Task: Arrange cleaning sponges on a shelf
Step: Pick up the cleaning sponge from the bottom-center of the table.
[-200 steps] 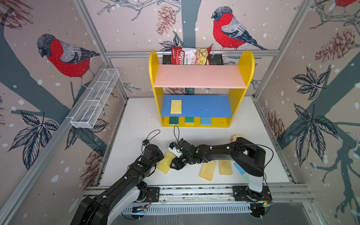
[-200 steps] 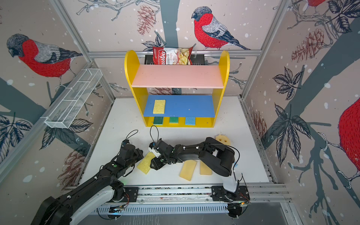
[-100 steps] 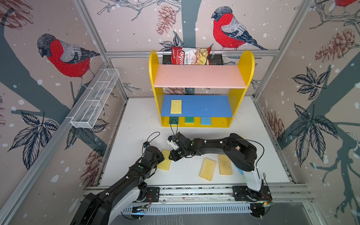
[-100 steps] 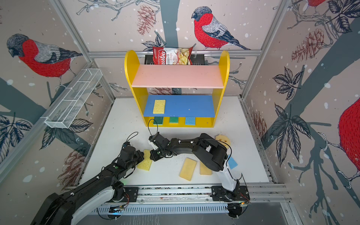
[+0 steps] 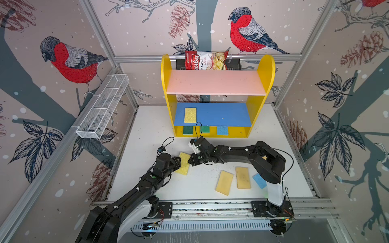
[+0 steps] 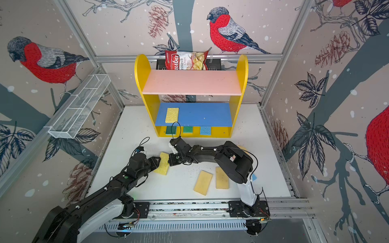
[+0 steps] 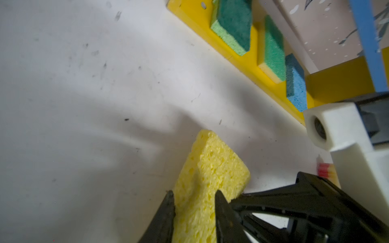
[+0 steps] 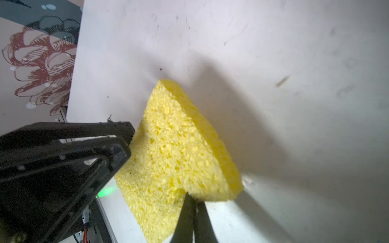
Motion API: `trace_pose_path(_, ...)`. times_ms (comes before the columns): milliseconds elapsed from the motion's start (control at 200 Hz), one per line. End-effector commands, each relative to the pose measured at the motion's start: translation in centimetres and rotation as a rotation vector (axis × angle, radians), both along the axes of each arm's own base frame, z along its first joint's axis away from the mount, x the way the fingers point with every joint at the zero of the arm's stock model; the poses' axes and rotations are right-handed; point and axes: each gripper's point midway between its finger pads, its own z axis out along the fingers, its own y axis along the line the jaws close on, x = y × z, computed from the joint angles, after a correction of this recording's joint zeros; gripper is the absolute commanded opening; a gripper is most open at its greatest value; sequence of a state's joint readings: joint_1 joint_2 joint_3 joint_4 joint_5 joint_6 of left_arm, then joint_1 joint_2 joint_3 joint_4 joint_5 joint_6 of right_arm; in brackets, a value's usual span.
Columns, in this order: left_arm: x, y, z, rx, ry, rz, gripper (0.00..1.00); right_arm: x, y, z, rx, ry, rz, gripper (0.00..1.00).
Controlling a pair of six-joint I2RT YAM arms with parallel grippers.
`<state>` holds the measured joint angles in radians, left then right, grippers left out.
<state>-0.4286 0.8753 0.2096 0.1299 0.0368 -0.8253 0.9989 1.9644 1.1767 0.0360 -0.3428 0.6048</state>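
The bright yellow sponge point(image 5: 184, 163) hangs between my two grippers over the middle-left of the white table point(image 5: 151, 130). It is on the near side of the shelf point(image 5: 262, 71) and well apart from it, with its long axis running near to far. My left gripper point(image 5: 177, 163) meets it from the left, my right gripper point(image 5: 190, 160) from the right. My right fingers point(image 8: 189, 221) are pressed together on one corner of the foam, a thin bite. My left fingers point(image 7: 223, 218) stand on either side of the sponge and against it; whether they clamp or only flank it I cannot tell. I judge this a hand-over to the right arm, whose wrist lies closer to the blue middle board point(image 5: 221, 114), where one yellow sponge point(image 5: 190, 115) lies at the left end. Both top views show the meeting but not the jaws. The left wrist view shows the full thickness of the dark green sponge point(image 7: 233, 23), the second green sponge point(image 7: 273, 50) and the blue sponge point(image 7: 295, 82) on the shelf's base.
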Motion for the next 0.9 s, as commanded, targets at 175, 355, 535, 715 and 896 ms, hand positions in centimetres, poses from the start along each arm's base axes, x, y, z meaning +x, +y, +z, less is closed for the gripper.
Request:
trace_pose_path(175,1.0,-1.2,4.3,-0.039,-0.184,-0.099,0.98,2.8,-1.4,3.3,0.010,-0.104,-0.032,0.00)
trace_pose_path(355,1.0,-2.5,6.2,-0.089,-0.254,-0.172,0.91,3.6,-2.6,4.7,-0.033,-0.208,-0.013,0.00)
trace_pose_path(535,1.2,-3.6,6.8,-0.125,-0.257,-0.218,0.81,4.2,-2.7,6.6,-0.020,-0.284,-0.007,0.00)
trace_pose_path(715,1.3,-4.4,7.4,-0.178,-0.263,-0.238,0.41,4.5,-2.6,8.4,0.012,-0.331,-0.002,0.00)
trace_pose_path(896,1.6,-4.6,8.6,-0.199,-0.283,-0.238,0.16,5.6,-3.2,10.2,0.064,-0.350,-0.048,0.00)
